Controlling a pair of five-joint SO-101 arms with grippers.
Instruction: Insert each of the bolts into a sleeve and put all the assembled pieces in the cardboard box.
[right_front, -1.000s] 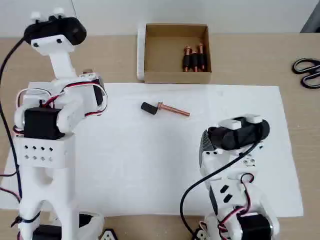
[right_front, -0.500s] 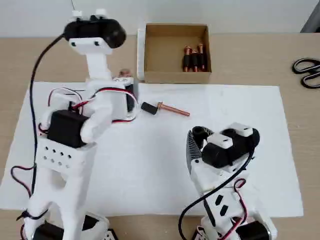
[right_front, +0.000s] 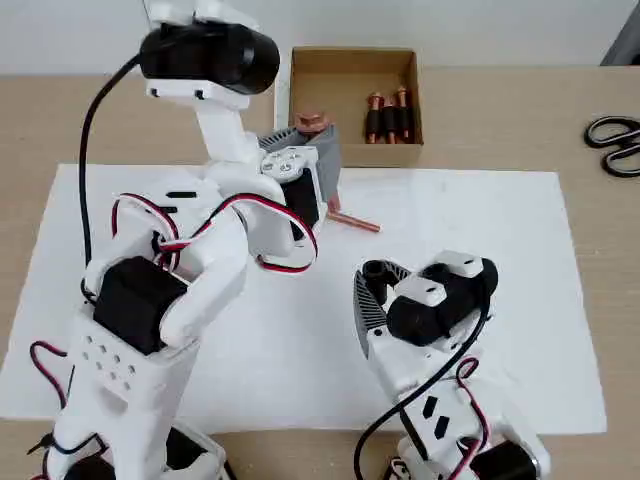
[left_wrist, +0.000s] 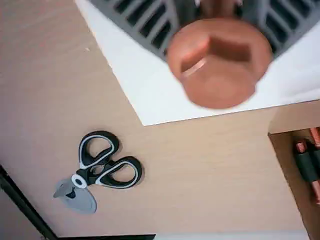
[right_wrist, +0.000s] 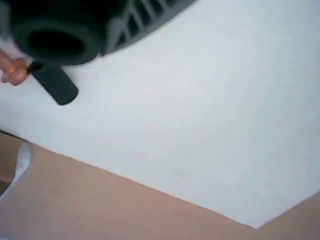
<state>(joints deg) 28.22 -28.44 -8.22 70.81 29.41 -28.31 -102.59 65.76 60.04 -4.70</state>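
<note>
Wooden table (right_front: 500, 110) carries a white paper sheet (right_front: 480, 230) as the work area, with both arms over it. The left arm leans far across toward the back, left gripper (right_front: 308, 145) near the front of the cardboard box (right_front: 350, 154) and pinching a copper bolt (left_wrist: 219, 62) by the shank. The hex head sticks out free and faces up, which probably leaves the plain end clear to go into a sleeve. The right arm sits lower on the sheet. The right gripper (right_front: 370, 285) is clamped on a black held sleeve (right_wrist: 52, 39), whose open bore is unblocked, likely so the bolt can enter. The two grippers are apart, so the mating step is not yet done by my read. The box stands at the far edge just off the paper, within reach of the left arm, and three assembled pieces (right_front: 388, 115) lie side by side against its right wall. Black-handled scissors (right_front: 615, 145) lie well off to the side on bare table, no part in the task. A loose bolt (right_front: 352, 221) lies flat on the sheet, partly hidden under the left arm. A loose sleeve (right_wrist: 56, 86) lies just beside one end of it, looks like the next pair waiting.
</note>
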